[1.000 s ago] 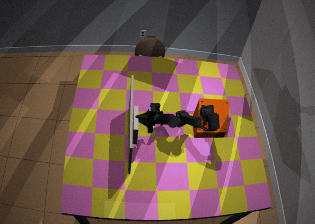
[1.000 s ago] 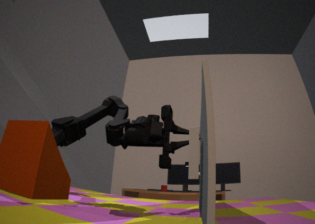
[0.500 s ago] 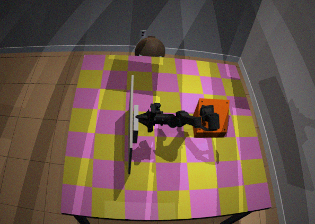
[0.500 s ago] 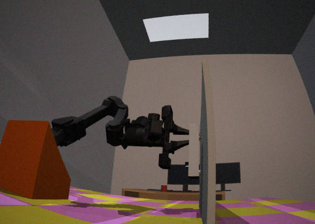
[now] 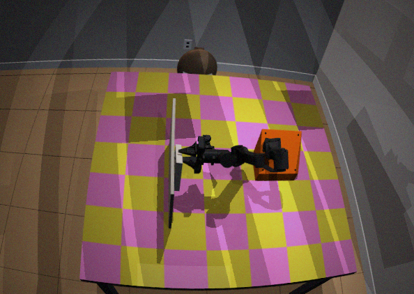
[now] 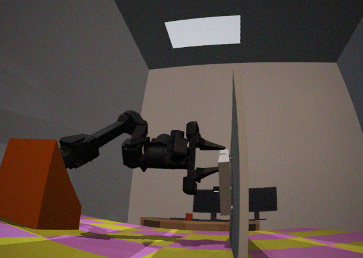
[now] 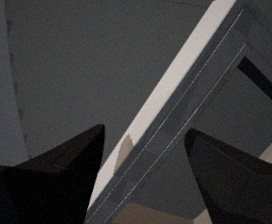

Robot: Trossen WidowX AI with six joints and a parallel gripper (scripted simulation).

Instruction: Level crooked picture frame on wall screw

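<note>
The picture frame is pale with a grey inner border and hangs against the thin upright wall panel. In the wrist view it lies steeply slanted, with its upper end to the right. My gripper is open at the frame's upper part. One finger stands on each side of the frame's bar, with a gap showing on both sides. The screw and the notched strip are hidden behind the frame.
The arm stands on an orange base block on the pink-and-yellow checkered table. A brown round object sits past the table's far edge. A distant desk with monitors and a red cup shows behind the panel.
</note>
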